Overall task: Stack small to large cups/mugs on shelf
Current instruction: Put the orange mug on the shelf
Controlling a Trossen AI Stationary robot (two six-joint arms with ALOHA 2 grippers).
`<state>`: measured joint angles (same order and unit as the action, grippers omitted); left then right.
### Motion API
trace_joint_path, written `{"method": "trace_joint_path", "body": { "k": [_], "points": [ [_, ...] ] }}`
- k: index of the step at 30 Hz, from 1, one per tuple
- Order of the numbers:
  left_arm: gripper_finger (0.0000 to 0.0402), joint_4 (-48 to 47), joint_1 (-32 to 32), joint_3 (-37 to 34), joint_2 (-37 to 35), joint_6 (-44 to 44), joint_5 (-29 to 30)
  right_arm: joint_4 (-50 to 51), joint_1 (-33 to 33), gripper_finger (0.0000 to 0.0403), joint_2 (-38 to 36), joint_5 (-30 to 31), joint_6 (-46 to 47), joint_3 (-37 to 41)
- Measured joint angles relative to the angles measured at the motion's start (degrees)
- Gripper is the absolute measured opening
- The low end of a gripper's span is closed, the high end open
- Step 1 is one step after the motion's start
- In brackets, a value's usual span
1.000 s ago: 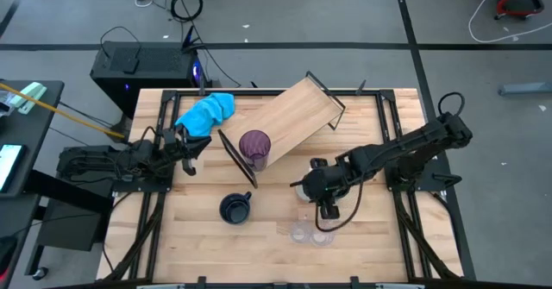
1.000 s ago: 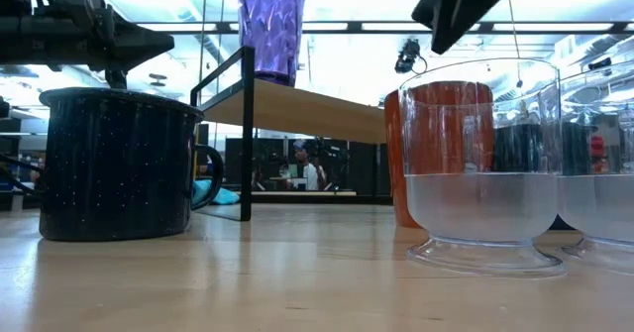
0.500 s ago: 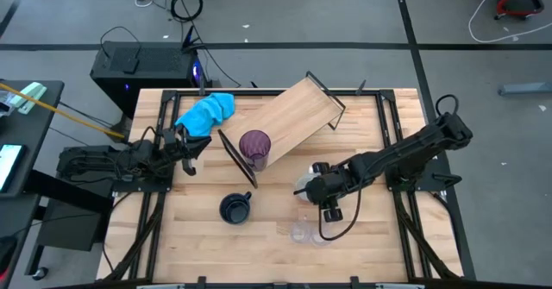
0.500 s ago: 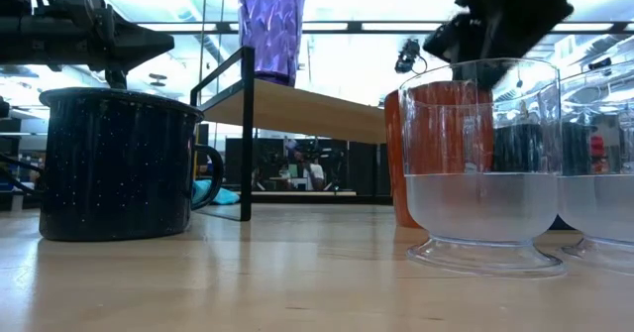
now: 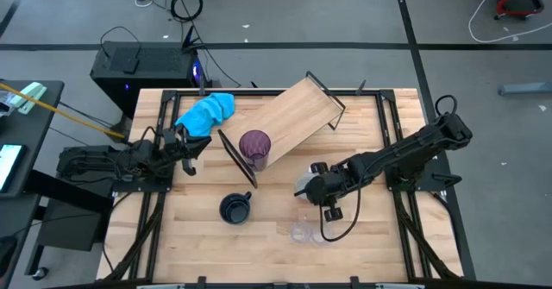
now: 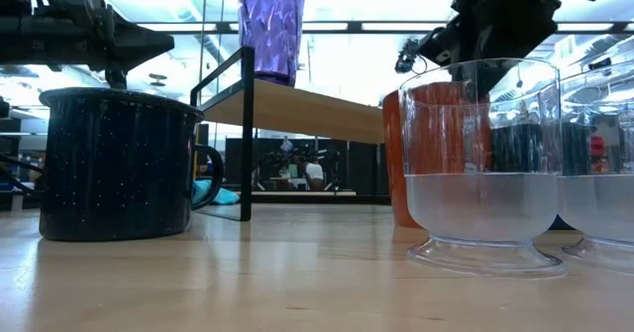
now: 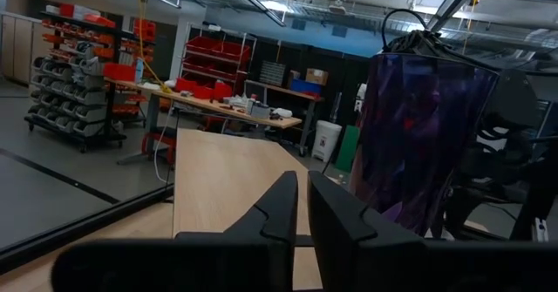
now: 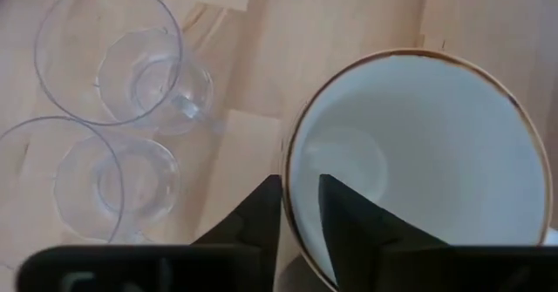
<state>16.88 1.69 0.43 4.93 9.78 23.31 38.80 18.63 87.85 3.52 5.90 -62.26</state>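
- Since a second ago, right gripper (image 8: 299,207) has lowered over the white mug (image 8: 418,166), fingers nearly together astride its rim.
- Mug stands beside two clear cups (image 8: 109,61).
- Purple tumbler (image 5: 254,147) sits on the shelf (image 5: 293,116).
- Left gripper (image 5: 185,147) waits beside the shelf, fingers pressed together.

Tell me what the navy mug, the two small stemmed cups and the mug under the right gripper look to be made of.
Navy mug: likely enamelled metal, given its dark glossy coat with white speckles.
Small stemmed cups: clear plastic or glass; the tabletop shows through them.
Mug below the right gripper: probably glazed ceramic, with a smooth white inside, a brownish rim and an orange-brown outside in the low view.
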Motion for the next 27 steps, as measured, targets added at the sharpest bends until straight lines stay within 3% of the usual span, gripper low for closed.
{"method": "trace_joint_path", "body": {
  "k": [12,19,27],
  "points": [
    [0.0030,0.02,-0.02,-0.02,0.00,0.00,0.00,-0.50,-2.51,0.0013,-0.04,0.10,-3.13,0.00],
    [0.0031,0.02,-0.02,0.00,0.00,-0.02,0.02,-0.61,-2.90,0.0012,-0.09,-0.12,-3.10,-0.15],
    [0.0038,0.00,0.00,0.00,0.00,-0.02,0.02,2.35,-2.86,0.0010,0.02,-0.80,-2.76,-5.52]
  ]
}}
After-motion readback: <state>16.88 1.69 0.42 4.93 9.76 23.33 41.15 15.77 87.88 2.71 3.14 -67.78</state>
